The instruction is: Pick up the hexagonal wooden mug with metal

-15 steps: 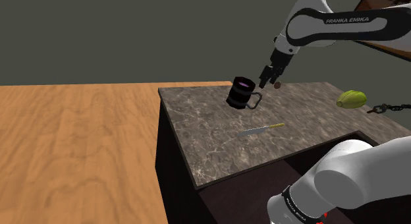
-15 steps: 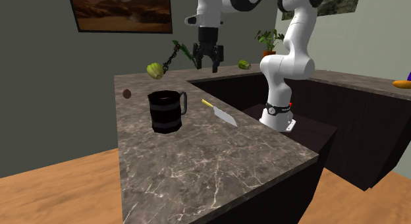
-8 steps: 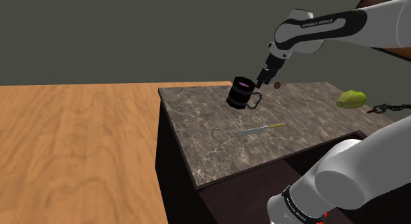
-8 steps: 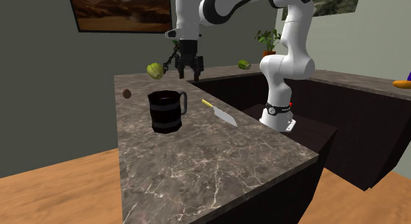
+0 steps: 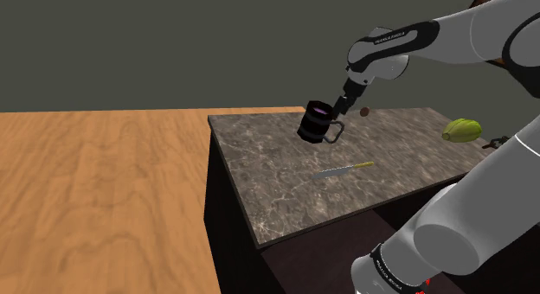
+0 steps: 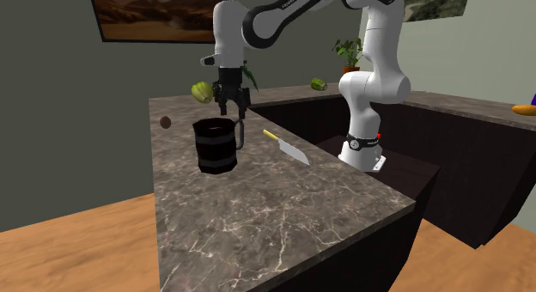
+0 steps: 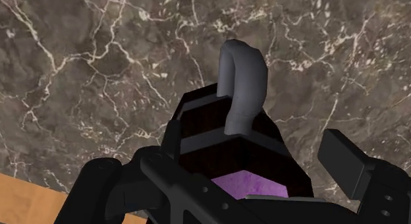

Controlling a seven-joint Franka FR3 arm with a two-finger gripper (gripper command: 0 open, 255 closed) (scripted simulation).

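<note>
The black gripper (image 6: 231,112) hangs right over the mug (image 6: 215,146), pointing down at its rim on the side nearest the handle (image 7: 240,84), its two fingers (image 7: 349,167) spread apart with nothing held between them; looking along the hand, the mug sits in the gap between the fingers, and I can't make out whether either one is touching its wall. The mug stands upright on the dark veined stone counter (image 6: 258,213), a dark, flat-sided thing with paler grey bands round it, a grey looped handle and a purple inside. Just past the mug's handle lies a knife (image 6: 286,147) with a yellow grip, flat on the stone and apart from the mug. A small brown lump (image 6: 165,122) sits near the mug on the side away from the handle, and a green fruit (image 6: 202,91) lies further behind the mug, beyond the gripper. The white arm (image 6: 283,7) arches over from its base (image 6: 365,149), well off to the handle side of the mug. Pale wooden floor (image 5: 104,188) spreads out below the counter the mug stands on
</note>
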